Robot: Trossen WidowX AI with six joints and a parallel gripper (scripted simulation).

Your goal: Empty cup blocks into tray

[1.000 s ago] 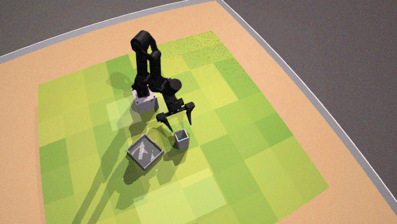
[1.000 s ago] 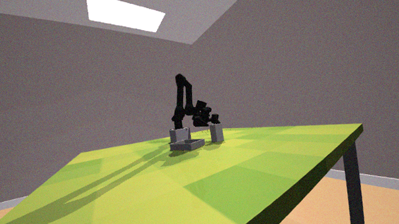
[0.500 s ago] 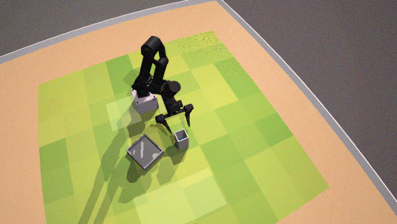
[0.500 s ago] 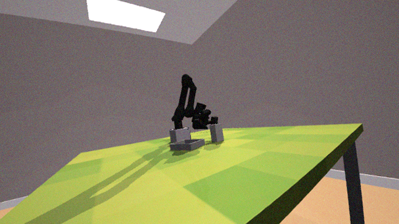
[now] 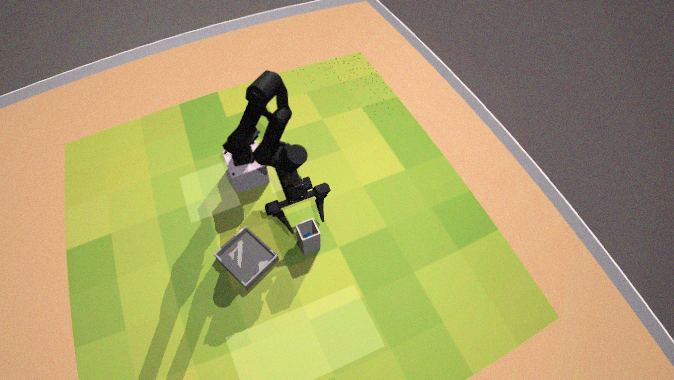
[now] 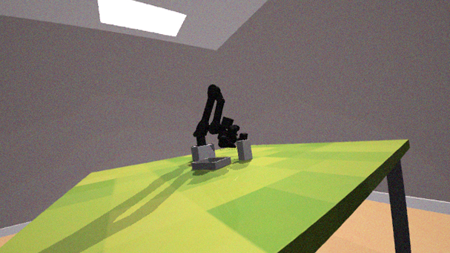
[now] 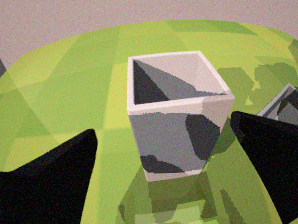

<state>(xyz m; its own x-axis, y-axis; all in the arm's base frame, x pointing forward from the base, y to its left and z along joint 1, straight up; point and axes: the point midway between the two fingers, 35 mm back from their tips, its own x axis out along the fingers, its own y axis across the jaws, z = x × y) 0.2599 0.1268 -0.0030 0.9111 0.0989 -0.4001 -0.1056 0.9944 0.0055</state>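
Note:
A grey square cup point(image 5: 309, 243) point(image 6: 244, 150) point(image 7: 170, 140) stands upright on the table. Something blue point(image 5: 308, 235) shows inside it in the top view; how many blocks it holds cannot be told. In the wrist view only inner walls of the cup show. My gripper point(image 5: 308, 227) point(image 7: 165, 127) is open and empty. Its fingers point toward the cup, one on either side of its near edge, without touching it that I can see. The shallow grey tray point(image 5: 245, 286) point(image 6: 203, 166) point(image 7: 272, 105) lies beside the cup, to its left in the top view. I see no blocks in it, only light and shadow patches.
The arm's grey base block point(image 5: 248, 181) point(image 6: 203, 153) stands behind the tray. The green patchwork table top point(image 5: 420, 220) point(image 6: 305, 191) carries long arm shadows. The table's edge is far from the cup, with a dark leg point(image 6: 400, 219) below it at the right in the exterior view.

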